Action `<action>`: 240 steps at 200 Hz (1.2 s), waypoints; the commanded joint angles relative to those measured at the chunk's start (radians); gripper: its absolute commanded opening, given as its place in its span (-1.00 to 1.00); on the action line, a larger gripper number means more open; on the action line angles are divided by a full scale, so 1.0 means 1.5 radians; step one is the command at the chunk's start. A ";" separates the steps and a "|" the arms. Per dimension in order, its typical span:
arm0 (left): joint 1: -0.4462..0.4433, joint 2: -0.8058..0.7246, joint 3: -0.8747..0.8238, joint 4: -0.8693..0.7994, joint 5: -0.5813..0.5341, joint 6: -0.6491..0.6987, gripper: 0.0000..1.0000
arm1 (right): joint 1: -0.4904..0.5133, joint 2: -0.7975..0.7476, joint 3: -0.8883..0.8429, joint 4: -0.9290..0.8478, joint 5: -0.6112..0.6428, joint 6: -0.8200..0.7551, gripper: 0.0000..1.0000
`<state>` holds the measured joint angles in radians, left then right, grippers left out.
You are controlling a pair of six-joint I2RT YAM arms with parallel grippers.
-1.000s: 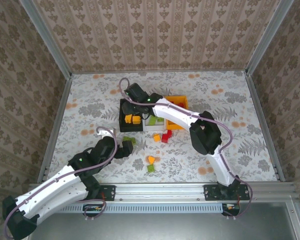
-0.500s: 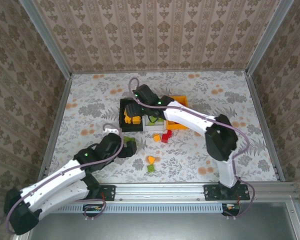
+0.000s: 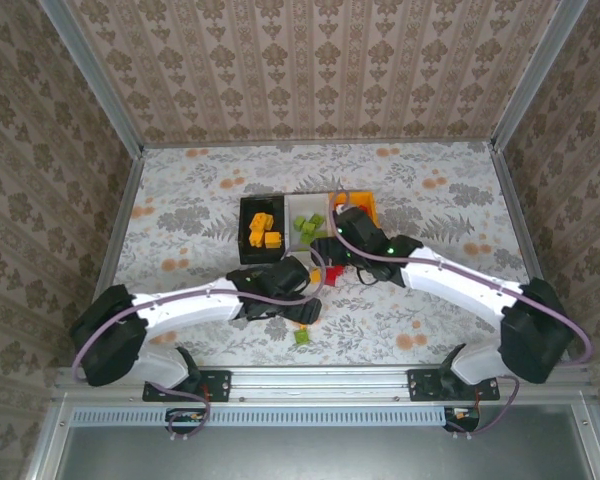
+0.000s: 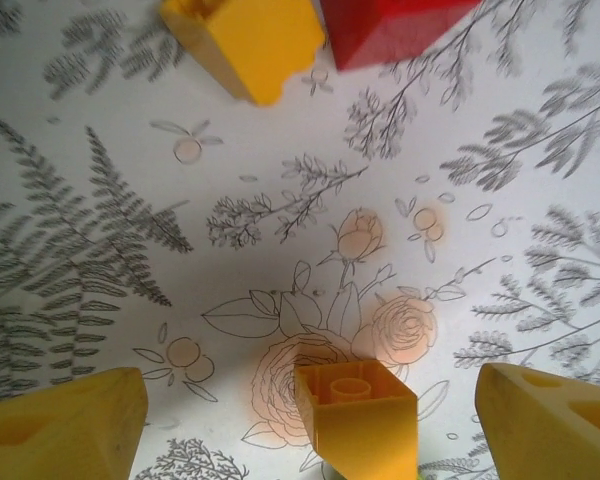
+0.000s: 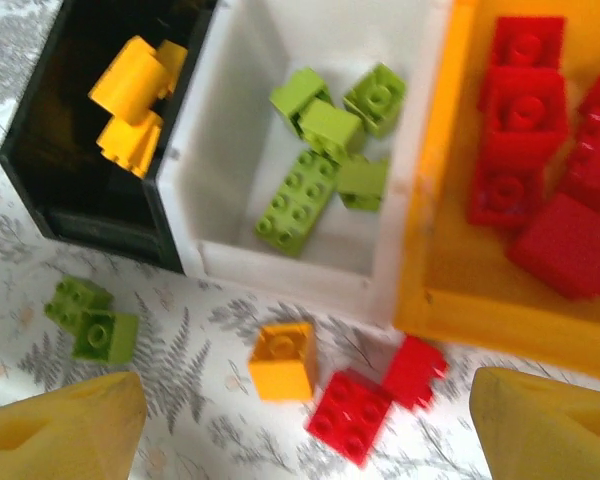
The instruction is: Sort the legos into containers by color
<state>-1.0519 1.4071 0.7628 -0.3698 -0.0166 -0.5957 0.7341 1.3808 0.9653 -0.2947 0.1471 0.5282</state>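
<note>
The left gripper (image 4: 310,405) is held low over the floral-printed tabletop (image 4: 280,200) with its two yellow fingers (image 4: 65,425) spread wide. A small orange-yellow plastic brick (image 4: 355,415) is framed between them and is touched by neither. Farther ahead, a second orange-yellow brick (image 4: 245,40) and a red brick (image 4: 390,25) are seen lying just beside each other. The right gripper (image 5: 305,425) is likewise spread, with nothing held, above the table just in front of the row of bins. In the black rectangular plastic bin (image 5: 90,225) several orange-yellow bricks (image 5: 130,95) are gathered. The white bin (image 5: 280,270) touching it holds light green bricks (image 5: 300,200), and the orange bin (image 5: 430,200) on the other side holds red bricks (image 5: 525,110). On the table before the bins, a pair of green bricks (image 5: 90,320) is found touching near the black bin. One loose orange-yellow brick (image 5: 283,362) and two loose red bricks (image 5: 352,405) lie before the white bin. A single green brick (image 3: 302,337) is seen apart, nearer the arm bases.
</note>
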 commanded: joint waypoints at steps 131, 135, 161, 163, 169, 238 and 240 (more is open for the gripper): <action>-0.061 0.125 0.076 -0.077 -0.043 0.019 -0.35 | -0.074 -0.186 -0.088 -0.007 0.036 0.016 0.76; -0.061 0.121 0.078 -0.080 -0.046 0.019 -0.36 | -0.075 -0.187 -0.088 -0.007 0.035 0.017 0.76; -0.041 0.065 0.091 -0.094 -0.070 0.024 -0.43 | -0.078 -0.193 -0.093 -0.007 0.034 0.021 0.76; -0.037 0.060 0.092 -0.095 -0.071 0.025 -0.43 | -0.078 -0.194 -0.094 -0.007 0.034 0.021 0.76; -0.027 0.042 0.097 -0.099 -0.077 0.029 -0.43 | -0.079 -0.196 -0.095 -0.007 0.033 0.022 0.76; 0.216 -0.007 0.167 -0.026 -0.128 0.119 -0.41 | -0.084 -0.193 -0.109 -0.003 0.028 0.029 0.76; 0.220 -0.003 0.171 -0.023 -0.130 0.120 -0.41 | -0.084 -0.192 -0.110 -0.004 0.027 0.028 0.76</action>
<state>-0.8074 1.3621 0.9783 -0.4538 -0.1696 -0.4885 0.6147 1.1000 0.8177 -0.2943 0.1802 0.5560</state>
